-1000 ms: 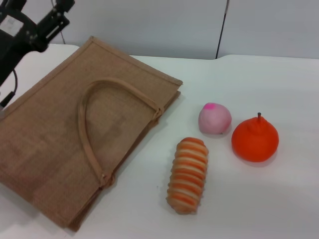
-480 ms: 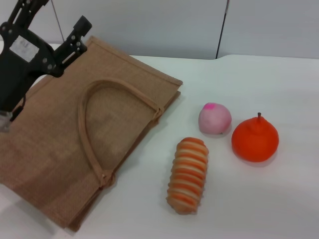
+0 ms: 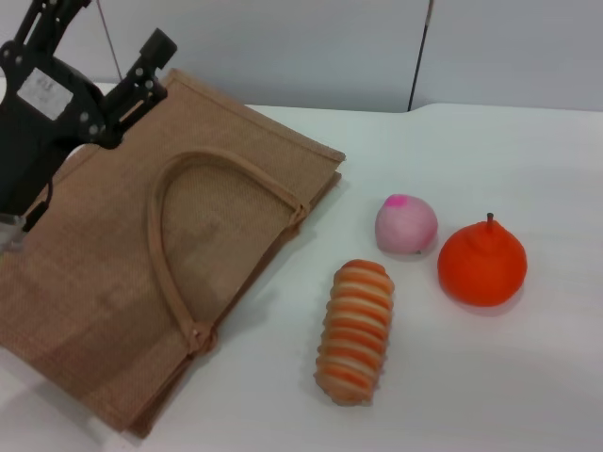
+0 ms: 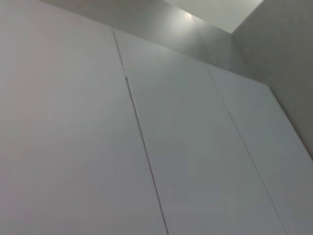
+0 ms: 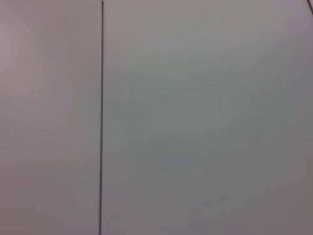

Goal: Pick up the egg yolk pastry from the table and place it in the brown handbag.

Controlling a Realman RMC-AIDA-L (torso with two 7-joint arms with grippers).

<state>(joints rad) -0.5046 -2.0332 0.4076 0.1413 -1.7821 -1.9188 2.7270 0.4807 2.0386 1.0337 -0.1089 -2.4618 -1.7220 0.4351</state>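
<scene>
**Desk:** Where is the egg yolk pastry?

**Operator:** I can't find it in any view. The brown handbag (image 3: 113, 282) lies flat on the left of the white table (image 3: 490, 377), with one looped handle (image 3: 155, 254) resting on its upper face.

**Desk:** And your grippers?

**Operator:** My left gripper (image 3: 113, 21) hangs above the bag's far left corner. Its fingers are spread wide with nothing between them. The right one isn't in sight, and both wrist cameras give me only grey wall panels (image 4: 73, 147).

**Desk:** Anything else on the table?

**Operator:** A striped bread roll (image 3: 356, 331) sits just right of the bag. Beyond it a pink peach (image 3: 406, 224) sits just beside an orange fruit (image 3: 481, 264).
</scene>
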